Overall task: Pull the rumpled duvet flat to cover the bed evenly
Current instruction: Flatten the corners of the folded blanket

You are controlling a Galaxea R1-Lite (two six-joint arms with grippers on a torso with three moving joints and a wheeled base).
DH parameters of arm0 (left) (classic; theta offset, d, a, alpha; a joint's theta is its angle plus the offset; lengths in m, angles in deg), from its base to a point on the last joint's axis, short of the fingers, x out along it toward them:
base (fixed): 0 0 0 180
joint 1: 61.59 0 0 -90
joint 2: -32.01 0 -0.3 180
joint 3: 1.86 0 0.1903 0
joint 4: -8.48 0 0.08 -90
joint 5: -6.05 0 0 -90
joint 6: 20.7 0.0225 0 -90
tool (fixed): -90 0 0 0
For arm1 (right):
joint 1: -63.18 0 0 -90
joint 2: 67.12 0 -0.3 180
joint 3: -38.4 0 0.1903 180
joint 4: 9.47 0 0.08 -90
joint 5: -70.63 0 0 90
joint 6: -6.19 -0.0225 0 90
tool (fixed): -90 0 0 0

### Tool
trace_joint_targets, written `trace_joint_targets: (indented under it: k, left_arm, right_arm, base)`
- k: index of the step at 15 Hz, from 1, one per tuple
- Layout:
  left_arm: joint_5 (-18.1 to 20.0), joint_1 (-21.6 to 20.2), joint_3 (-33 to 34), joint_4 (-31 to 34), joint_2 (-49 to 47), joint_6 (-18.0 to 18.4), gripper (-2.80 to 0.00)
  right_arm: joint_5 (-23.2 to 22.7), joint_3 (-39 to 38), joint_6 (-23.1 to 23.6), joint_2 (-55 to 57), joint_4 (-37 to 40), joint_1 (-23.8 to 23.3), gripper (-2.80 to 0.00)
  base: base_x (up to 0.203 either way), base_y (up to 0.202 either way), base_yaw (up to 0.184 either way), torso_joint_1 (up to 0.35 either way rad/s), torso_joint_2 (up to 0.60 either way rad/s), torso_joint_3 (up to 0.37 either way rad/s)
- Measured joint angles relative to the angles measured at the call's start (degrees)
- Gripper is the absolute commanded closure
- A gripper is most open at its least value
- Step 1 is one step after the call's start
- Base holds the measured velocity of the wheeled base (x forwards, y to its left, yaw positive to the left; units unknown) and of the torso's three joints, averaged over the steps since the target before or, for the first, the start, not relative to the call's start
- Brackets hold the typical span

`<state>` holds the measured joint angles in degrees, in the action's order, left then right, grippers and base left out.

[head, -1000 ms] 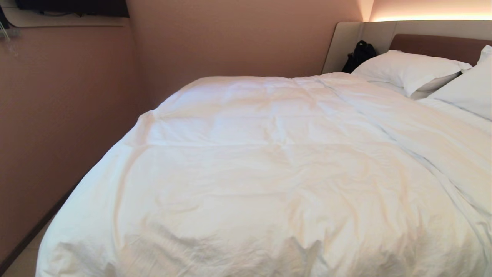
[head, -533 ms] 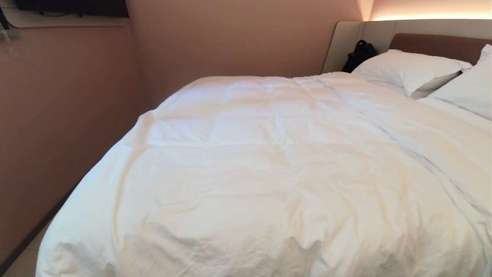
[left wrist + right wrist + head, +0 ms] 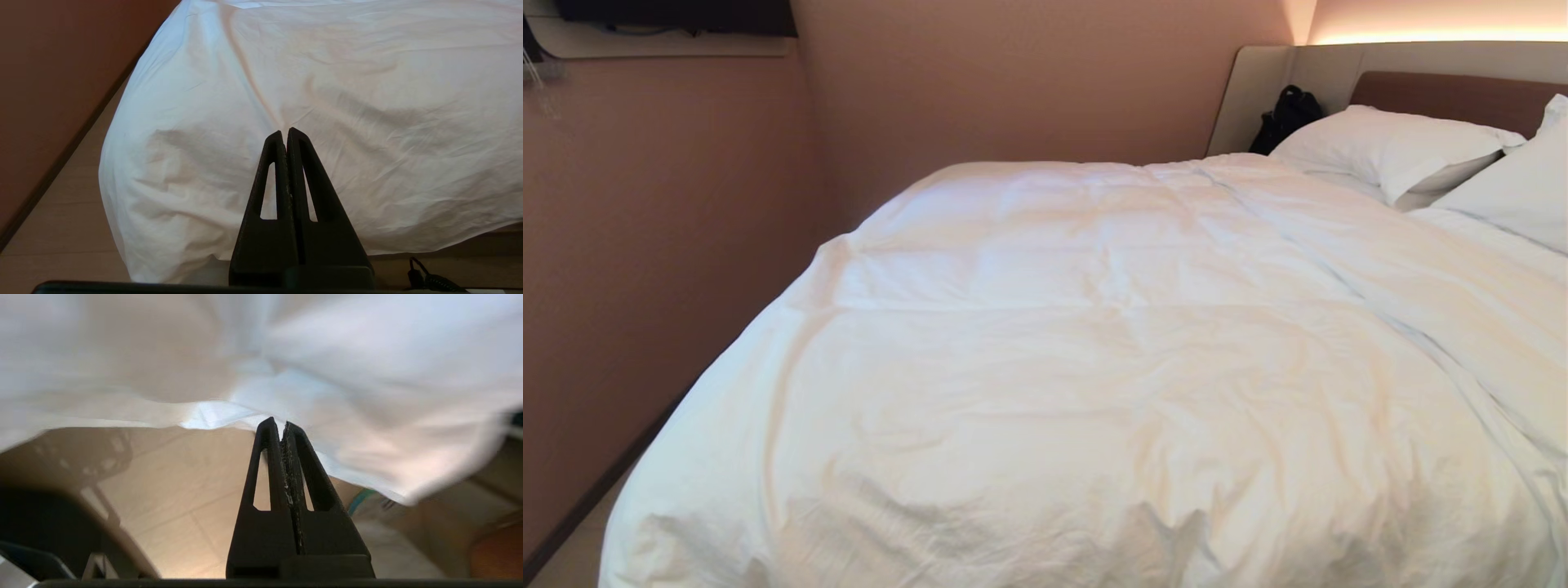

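The duvet (image 3: 1094, 367) lies spread over most of the bed (image 3: 1454, 98), wrinkled, its near edge bulging and hanging over the foot, its far edge stopping just short of two white pillows (image 3: 1388, 147) at the far right. A black bag (image 3: 1286, 114) sits in the far corner beside the headboard.

Neither arm shows in the head view. In its wrist view the left claw (image 3: 285, 132) is clenched with nothing between its fingers, poised off the near left corner of the bed, its tips pointing at the duvet's overhanging bulge above the floor (image 3: 61, 228); whether the tips touch the cloth cannot be told. The right claw (image 3: 278, 422) is likewise clenched and empty, low down by the bed with the duvet's hanging hem just beyond its tips and pale floor beneath.

Compared with the head view a second ago, the duvet's folds and the pillows lie unchanged.
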<state>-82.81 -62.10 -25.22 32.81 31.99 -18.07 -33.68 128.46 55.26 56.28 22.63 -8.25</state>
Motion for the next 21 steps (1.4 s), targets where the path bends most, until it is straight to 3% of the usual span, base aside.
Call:
trace_joint_targets:
  k: [4, 9, 14, 21]
  left_arm:
    - [0.0, 0.0, 0.0, 0.0, 0.0, -0.02, 0.0]
    - [-0.02, 0.0, 0.0, 0.0, 0.0, 0.0, 0.0]
    - [-0.02, 0.0, 0.0, 0.0, 0.0, 0.0, 0.0]
    - [0.0, 0.0, 0.0, 0.0, 0.0, 0.0, 0.0]
  right_arm:
    - [-6.2, 0.48, 0.76, -11.53, 5.01, -0.3, 0.0]
    - [-11.22, 7.79, 0.48, -10.42, 16.17, -1.05, 0.0]
    - [-11.46, 15.82, -1.37, -3.64, 23.08, -1.79, 0.0]
    - [-11.23, 22.38, -2.17, 0.49, 24.33, -4.02, 0.0]
  base:
    - [0.0, 0.0, 0.0, 0.0, 0.0, 0.0]
    - [0.0, 0.0, 0.0, 0.0, 0.0, 0.0]
    - [0.0, 0.0, 0.0, 0.0, 0.0, 0.0]
    - [0.0, 0.0, 0.0, 0.0, 0.0, 0.0]
